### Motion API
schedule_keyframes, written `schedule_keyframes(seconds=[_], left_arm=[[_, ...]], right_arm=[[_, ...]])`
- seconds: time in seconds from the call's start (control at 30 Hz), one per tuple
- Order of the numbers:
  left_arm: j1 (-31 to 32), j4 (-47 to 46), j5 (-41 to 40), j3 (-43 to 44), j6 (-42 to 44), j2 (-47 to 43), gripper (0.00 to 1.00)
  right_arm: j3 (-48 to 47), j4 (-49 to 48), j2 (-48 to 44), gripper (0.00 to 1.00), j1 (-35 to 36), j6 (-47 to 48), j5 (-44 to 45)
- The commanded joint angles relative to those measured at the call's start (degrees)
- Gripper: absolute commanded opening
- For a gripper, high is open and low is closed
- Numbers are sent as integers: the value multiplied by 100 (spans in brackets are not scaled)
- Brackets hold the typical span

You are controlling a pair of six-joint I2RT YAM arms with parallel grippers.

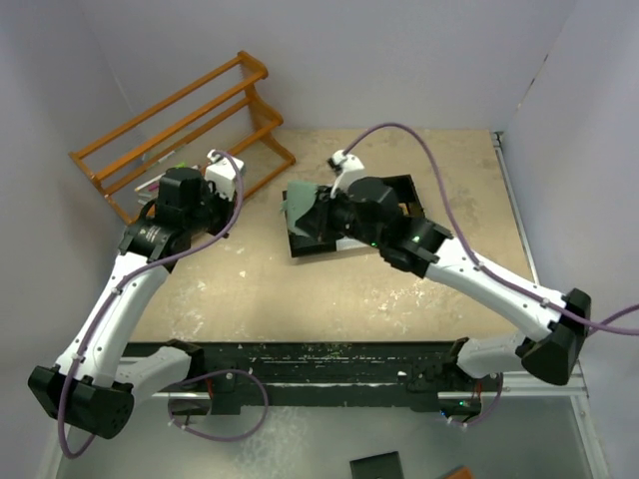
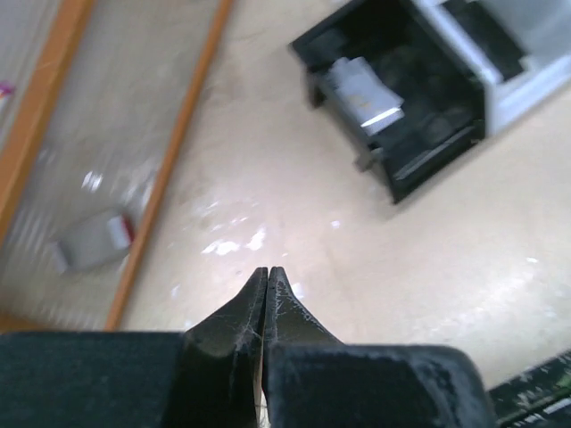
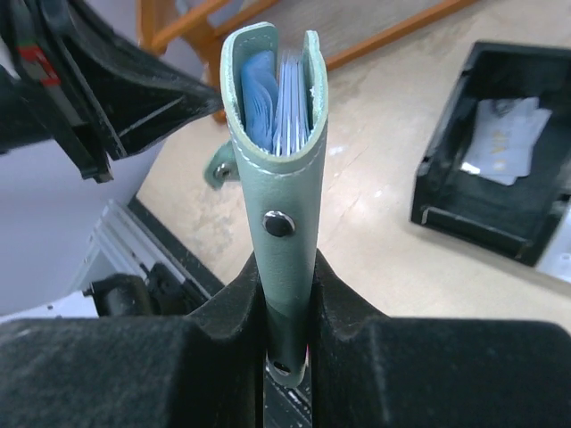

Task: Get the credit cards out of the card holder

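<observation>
My right gripper (image 3: 285, 267) is shut on the spine end of the teal card holder (image 3: 278, 192) and holds it above the table. The holder stands edge-on, slightly spread, showing its light blue lining and the thin edges of credit cards (image 3: 293, 102) still inside. From above, the card holder (image 1: 299, 203) hangs at the left end of the black tray (image 1: 404, 185), in front of the right gripper (image 1: 318, 216). More pale cards (image 3: 510, 141) lie in the tray; a grey card (image 2: 361, 94) shows there too. My left gripper (image 2: 268, 272) is shut and empty, left of the holder.
A wooden rack (image 1: 180, 125) stands at the back left, and its rails (image 2: 169, 160) run close beside my left gripper. A grey flat object with a red end (image 2: 89, 241) lies under the rack. The black tray's wall (image 3: 473, 227) is right of the holder.
</observation>
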State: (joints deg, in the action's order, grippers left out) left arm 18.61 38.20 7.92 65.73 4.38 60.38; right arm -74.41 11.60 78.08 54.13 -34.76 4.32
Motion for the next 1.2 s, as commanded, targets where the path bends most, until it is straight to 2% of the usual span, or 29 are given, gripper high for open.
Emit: schedule_keyframes(seconds=[0.0, 0.1, 0.13, 0.2, 0.23, 0.27, 0.33, 0.57, 0.8, 0.9, 1.07, 1.17], left_arm=[[-198, 182, -934, 8, 372, -12, 0], [-220, 294, -444, 81, 378, -32, 1], [-218, 355, -90, 135, 425, -53, 17], [-222, 478, 663, 358, 471, -127, 62], [-221, 512, 1012, 477, 437, -169, 77], [-219, 507, 1323, 609, 353, -208, 88], [-224, 528, 1983, 902, 147, -219, 100], [-220, 522, 3479, 1063, -499, 55, 99], [-225, 436, 3574, 992, -409, -40, 87], [-224, 441, 3322, 952, -275, -66, 73], [-250, 566, 3222, 923, -39, -115, 33], [-308, 606, 3262, 1024, 74, -185, 20]], right_arm=[[223, -190, -493, 0, -452, 1, -123], [338, -351, -606, 0, -517, 81, -390], [358, -396, -616, 0, -532, 117, -509], [365, -426, -623, 0, -550, 190, -620], [347, -422, -616, 0, -552, 228, -663], [334, -432, -604, 0, -552, 262, -724], [358, -594, -573, 0, -553, 304, -1002], [191, -1547, -178, 0, -553, 198, -1967], [251, -1916, -197, 0, -548, 155, -2665], [310, -1946, -234, 0, -544, 178, -2879], [567, -2160, -474, 0, -552, 47, -3348], [643, -2160, -566, 0, -553, 59, -3420]])
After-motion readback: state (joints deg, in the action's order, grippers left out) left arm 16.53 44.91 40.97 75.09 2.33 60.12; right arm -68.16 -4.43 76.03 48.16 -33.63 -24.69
